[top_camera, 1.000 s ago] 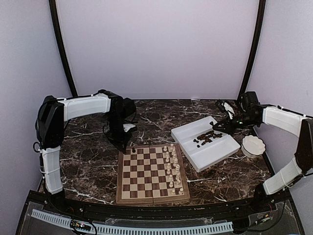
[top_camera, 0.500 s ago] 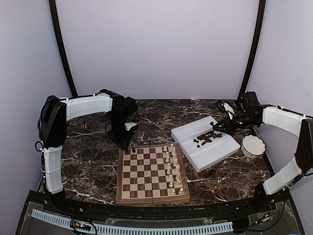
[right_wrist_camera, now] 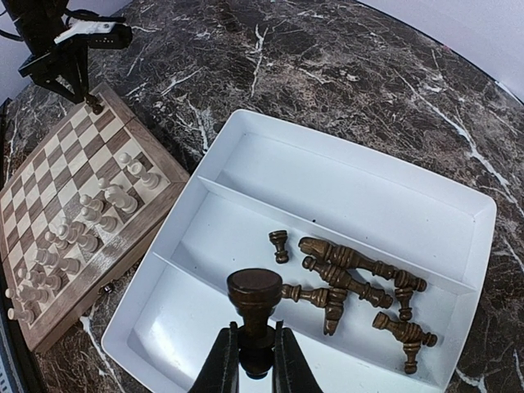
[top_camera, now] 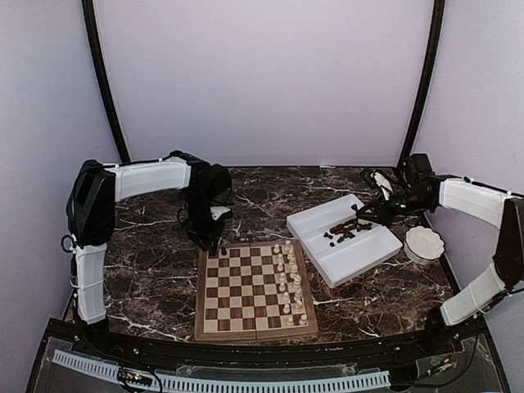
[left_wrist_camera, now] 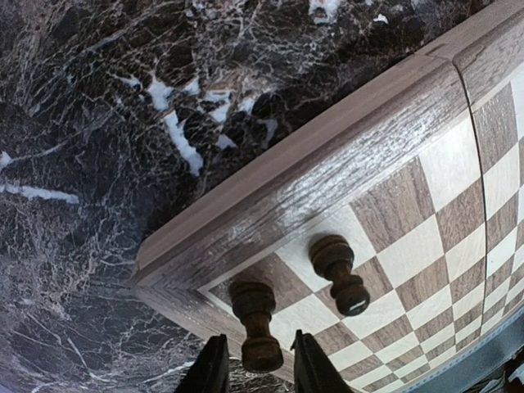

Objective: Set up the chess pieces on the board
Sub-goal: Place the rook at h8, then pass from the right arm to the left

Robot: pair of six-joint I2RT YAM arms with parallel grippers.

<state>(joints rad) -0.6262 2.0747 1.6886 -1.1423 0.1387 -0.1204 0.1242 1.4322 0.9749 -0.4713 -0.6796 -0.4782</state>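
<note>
The board (top_camera: 246, 286) lies at the table's near middle. Two dark chess pieces stand at its far left corner: one (left_wrist_camera: 255, 315) on the corner square, one (left_wrist_camera: 337, 274) on the square beside it. My left gripper (left_wrist_camera: 258, 364) straddles the corner piece's top, open, with a thin gap on each side. In the top view that gripper (top_camera: 214, 243) hangs over the same corner. My right gripper (right_wrist_camera: 254, 356) is shut on a dark piece (right_wrist_camera: 254, 299), held base-up above the white tray (right_wrist_camera: 344, 180). Several more dark pieces (right_wrist_camera: 352, 274) lie flat in the tray's middle compartment.
Cream-white pieces (top_camera: 286, 278) fill the two columns along the board's right side. The divided tray (top_camera: 360, 262) sits right of the board, a small white bowl (top_camera: 424, 243) beyond it. Dark marble table all round.
My left gripper's jaws have parted from the dark piece on the corner square, which stays standing. The left arm shifted slightly. The right arm holds its place.
</note>
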